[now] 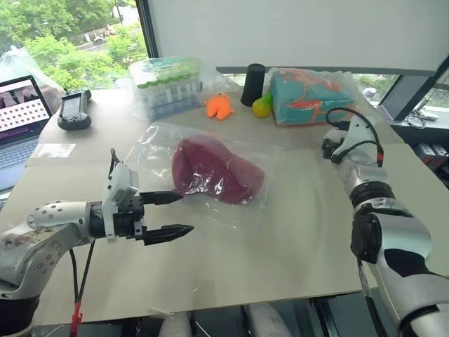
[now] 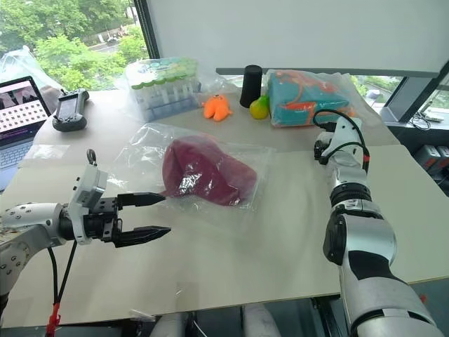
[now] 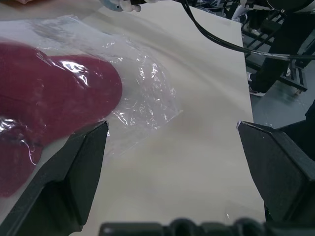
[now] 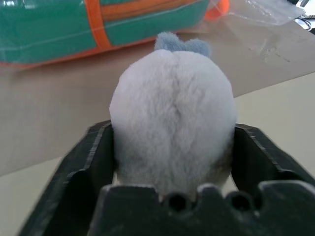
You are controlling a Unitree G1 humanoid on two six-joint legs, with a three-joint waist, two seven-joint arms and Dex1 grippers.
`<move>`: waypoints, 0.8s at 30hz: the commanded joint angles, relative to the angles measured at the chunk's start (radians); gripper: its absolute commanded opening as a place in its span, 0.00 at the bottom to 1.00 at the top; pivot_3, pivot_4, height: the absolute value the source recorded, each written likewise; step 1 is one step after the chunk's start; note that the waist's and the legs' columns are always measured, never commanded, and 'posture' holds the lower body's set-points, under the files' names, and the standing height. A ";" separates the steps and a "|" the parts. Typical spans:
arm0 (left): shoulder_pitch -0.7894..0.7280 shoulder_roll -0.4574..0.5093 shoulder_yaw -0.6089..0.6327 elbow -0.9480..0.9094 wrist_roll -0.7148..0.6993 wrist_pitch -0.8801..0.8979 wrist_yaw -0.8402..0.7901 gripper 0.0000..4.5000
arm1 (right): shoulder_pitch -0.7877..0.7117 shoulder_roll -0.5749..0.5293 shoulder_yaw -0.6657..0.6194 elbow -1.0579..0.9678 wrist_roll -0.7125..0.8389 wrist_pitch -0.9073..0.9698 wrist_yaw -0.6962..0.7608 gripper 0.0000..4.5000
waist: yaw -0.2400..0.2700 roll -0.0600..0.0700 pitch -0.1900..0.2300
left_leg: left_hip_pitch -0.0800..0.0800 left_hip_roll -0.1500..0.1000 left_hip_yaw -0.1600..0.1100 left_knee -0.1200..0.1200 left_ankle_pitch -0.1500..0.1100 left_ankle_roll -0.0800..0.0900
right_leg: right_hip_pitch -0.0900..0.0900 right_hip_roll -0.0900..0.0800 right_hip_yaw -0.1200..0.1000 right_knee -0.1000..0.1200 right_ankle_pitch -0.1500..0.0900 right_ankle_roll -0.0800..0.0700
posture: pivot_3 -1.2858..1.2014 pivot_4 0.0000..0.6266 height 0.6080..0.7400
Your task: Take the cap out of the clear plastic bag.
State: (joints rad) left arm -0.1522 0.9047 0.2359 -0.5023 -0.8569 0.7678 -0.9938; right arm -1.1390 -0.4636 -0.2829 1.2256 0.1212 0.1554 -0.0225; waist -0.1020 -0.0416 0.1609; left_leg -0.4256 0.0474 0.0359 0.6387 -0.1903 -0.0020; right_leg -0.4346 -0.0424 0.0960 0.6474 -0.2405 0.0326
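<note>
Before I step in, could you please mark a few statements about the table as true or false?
1. The maroon cap lies inside the clear plastic bag. True.
2. The left gripper is shut on the bag's edge. False: its jaws stand open beside the bag and hold nothing.
3. An orange octopus toy sits next to the bagged tube rack. True.
4. The laptop is closed. False: it is open and its screen is lit.
</note>
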 commanded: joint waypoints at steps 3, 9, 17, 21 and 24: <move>0.002 0.019 0.009 -0.023 -0.001 -0.011 -0.012 1.00 | -0.041 -0.036 -0.004 -0.063 -0.003 -0.057 -0.003 0.99 | 0.000 0.000 0.000 | 0.000 0.000 0.000 0.000 0.000 0.000 | 0.000 0.000 0.000 0.000 0.000 0.000 | 0.52 0.24 1.00; 0.007 0.019 0.005 -0.029 0.001 -0.016 -0.013 1.00 | -0.036 -0.040 -0.004 -0.077 -0.006 -0.055 -0.026 0.99 | 0.001 0.000 0.000 | 0.000 0.000 0.000 0.000 0.000 0.000 | 0.000 0.000 0.000 0.000 0.000 0.000 | 0.52 0.24 1.00; 0.013 0.006 -0.003 -0.026 0.037 -0.038 0.009 1.00 | -0.007 -0.043 0.052 -0.357 0.037 0.032 0.243 0.99 | 0.000 0.002 0.001 | 0.000 0.000 0.000 0.000 0.000 0.000 | 0.000 0.000 0.001 0.000 0.000 0.000 | 0.52 0.24 1.00; -0.013 -0.014 -0.034 -0.006 0.069 -0.056 0.023 1.00 | 0.144 -0.107 0.124 -0.752 0.131 0.197 0.543 0.99 | 0.018 0.003 0.001 | 0.000 0.001 -0.001 0.000 0.000 0.000 | 0.000 0.000 -0.001 0.000 0.000 0.000 | 0.52 0.24 1.00; -0.029 -0.026 -0.051 0.000 0.076 -0.059 0.021 1.00 | 0.307 -0.241 0.251 -1.042 0.133 0.220 0.802 0.99 | 0.038 0.003 0.002 | -0.001 0.001 -0.001 0.000 0.000 0.000 | 0.000 0.000 -0.002 0.000 -0.001 0.001 | 0.52 0.24 1.00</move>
State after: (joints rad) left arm -0.1647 0.8850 0.1853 -0.4917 -0.7822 0.7339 -0.9718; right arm -0.8825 -0.6233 -0.1047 0.3558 0.2553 0.3777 0.6126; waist -0.0637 -0.0389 0.1625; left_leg -0.4259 0.0482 0.0351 0.6391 -0.1904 -0.0020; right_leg -0.4337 -0.0426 0.0938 0.6470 -0.2412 0.0335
